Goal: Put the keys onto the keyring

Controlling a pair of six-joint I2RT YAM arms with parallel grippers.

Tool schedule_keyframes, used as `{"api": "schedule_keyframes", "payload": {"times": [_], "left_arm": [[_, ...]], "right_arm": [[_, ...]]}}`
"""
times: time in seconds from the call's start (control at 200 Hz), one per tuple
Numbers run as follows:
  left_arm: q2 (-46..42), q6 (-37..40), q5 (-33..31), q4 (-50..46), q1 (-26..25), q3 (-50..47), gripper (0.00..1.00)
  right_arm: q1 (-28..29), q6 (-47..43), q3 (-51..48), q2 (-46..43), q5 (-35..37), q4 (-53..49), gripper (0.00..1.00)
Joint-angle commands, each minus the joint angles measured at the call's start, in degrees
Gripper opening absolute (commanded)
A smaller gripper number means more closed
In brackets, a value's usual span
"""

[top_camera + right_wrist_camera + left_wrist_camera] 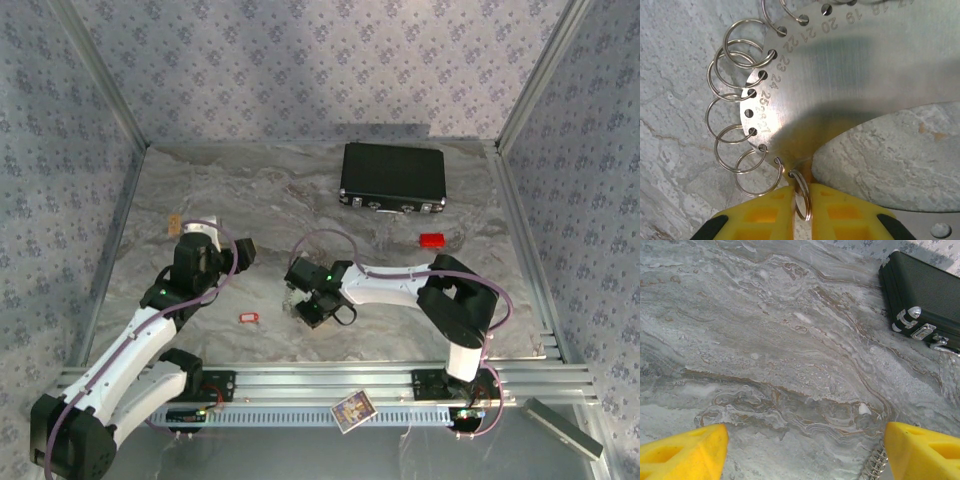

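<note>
Closing on one split ring [799, 176] at the numbered steel plate's [855, 65] edge, the right gripper [801, 200] likely means to steady it for threading. The left gripper [805, 445] hangs spread above the table [790, 340], and the red-tagged key [249, 318] lies ungrabbed between the arms.

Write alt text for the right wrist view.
Two yellow fingers close in on a small split ring threaded through the edge of a silvery metal plate. More split rings hang through numbered holes along the plate's curved edge, over a grey marbled table.

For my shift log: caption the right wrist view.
Right gripper closing on a small ring on the numbered metal plate.
</note>
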Motion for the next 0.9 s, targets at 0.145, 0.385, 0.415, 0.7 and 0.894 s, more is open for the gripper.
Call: {"api": "schedule_keyframes", "payload": {"times": [0.145,0.385,0.415,0.7,0.894], "left_arm": [[-0.7,0.53,-0.65,-0.3,0.42,0.13,0.81],[-1.63,0.9,-1.14,-0.59,0.42,-0.23,0.81],[-1.67,0.9,-1.13,-0.64,0.42,-0.17,0.81],[-2.15,3.18,0.81,-0.91,0.42,1.31,0.8],[-3.28,7.15,5.77,1.7,0.34,2.47,0.77]], "right_arm": [[-0.22,-0.32,2.06,1.53,-1.37,0.01,0.13],[-0.31,-0.32,2.65,1.88,-1.35,-0.31,0.02],[-0.3,-0.34,2.58,1.47,-1.1,-0.34,0.0],[-0.28,-2.53,0.59,-5.84,5.85,0.44,0.0],[-0.45,-6.92,-1.63,-12.93,13.44,2.63,0.0]]}}
